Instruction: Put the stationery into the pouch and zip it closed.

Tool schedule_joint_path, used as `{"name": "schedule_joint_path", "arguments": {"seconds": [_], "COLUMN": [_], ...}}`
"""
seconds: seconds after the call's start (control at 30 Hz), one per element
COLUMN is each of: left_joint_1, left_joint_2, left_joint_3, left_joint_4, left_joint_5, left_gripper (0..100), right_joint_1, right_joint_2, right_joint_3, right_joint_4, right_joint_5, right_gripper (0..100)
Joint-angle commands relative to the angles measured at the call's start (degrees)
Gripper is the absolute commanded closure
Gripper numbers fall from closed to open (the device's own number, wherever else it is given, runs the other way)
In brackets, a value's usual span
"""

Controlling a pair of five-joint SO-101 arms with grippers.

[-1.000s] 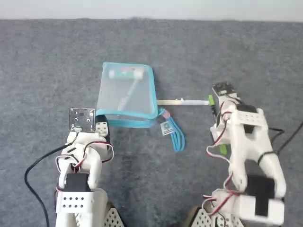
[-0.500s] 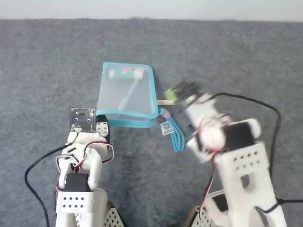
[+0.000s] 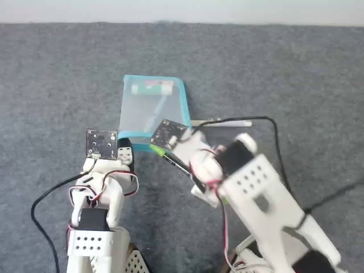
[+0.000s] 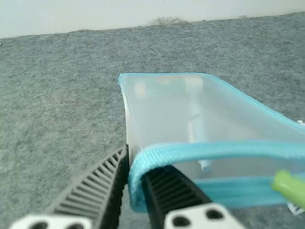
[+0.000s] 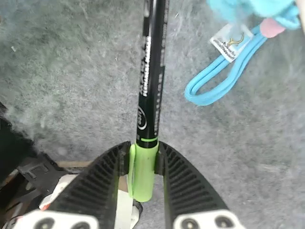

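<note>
A translucent pouch [image 3: 149,108] with a teal zip edge [image 4: 209,151] lies mid-table, holding a white pen [image 3: 154,116] and a short pink-and-green stick [image 3: 151,87]. My left gripper [image 3: 123,150] is shut on the pouch's near corner [image 4: 136,183]. Over the carpet in front of the pouch's near right corner, my right gripper [image 3: 177,158] is shut on a black pen [image 5: 150,81] by its green end [image 5: 142,171]. That pen's green tip [image 3: 160,151] sits at the pouch's near edge [image 4: 288,185]. Another white pen [image 3: 223,122] lies on the carpet to the right of the pouch.
The pouch's blue cord loop [image 5: 217,86], white tag [image 5: 230,40] and pink zip pull [image 5: 269,28] lie on the grey carpet beside the black pen. The right arm's body [image 3: 256,187] crosses the middle of the table. A pale wall [image 3: 182,10] runs along the far side.
The right arm has swung left from the right side of the table to the pouch's near right corner, carrying the black pen. The left arm has stayed put.
</note>
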Motion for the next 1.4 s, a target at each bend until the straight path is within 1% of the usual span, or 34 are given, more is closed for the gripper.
{"name": "schedule_joint_path", "arguments": {"seconds": [0.0,0.1,0.33,0.4,0.57,0.73,0.83,0.9,1.0,1.07,1.37], "left_joint_1": [1.14,1.14,1.32,3.08,9.85,14.86,15.91,15.91,15.82,15.74,15.74], "left_joint_2": [-0.09,-0.09,-0.09,-0.09,-0.18,-0.18,-0.18,-0.18,-0.18,-0.18,-0.18], "left_joint_3": [-1.54,-1.54,-1.54,-1.36,1.01,2.15,2.42,2.42,2.42,2.42,2.42], "left_joint_4": [-1.41,-1.32,-1.32,-1.32,-1.49,-1.23,-1.23,-1.23,-1.32,-1.32,-1.32], "left_joint_5": [-0.44,-0.44,-0.53,-0.79,-5.80,-7.65,-8.26,-8.26,-8.53,-8.53,-8.53], "left_gripper": [99,99,99,99,99,99,99,99,99,99,99], "right_joint_1": [-0.13,0.84,7.34,9.45,13.49,13.85,13.76,13.67,12.44,11.65,11.30], "right_joint_2": [4.44,8.57,20.44,24.40,32.92,38.99,41.19,42.07,42.24,41.89,35.91], "right_joint_3": [-6.24,-9.41,-17.85,-20.84,-31.65,-42.55,-45.54,-45.98,-45.98,-46.33,-47.91], "right_joint_4": [-1.27,-2.07,-2.51,-2.07,0.75,4.44,4.70,4.70,4.70,4.62,4.79], "right_joint_5": [-1.67,-3.16,-7.03,-8.35,-12.13,-14.15,-14.15,-14.15,-13.80,-13.71,-13.80], "right_gripper": [99.1,99.1,99.1,99.1,99.1,98.9,98.6,94.6,83.2,79.1,79.6]}}
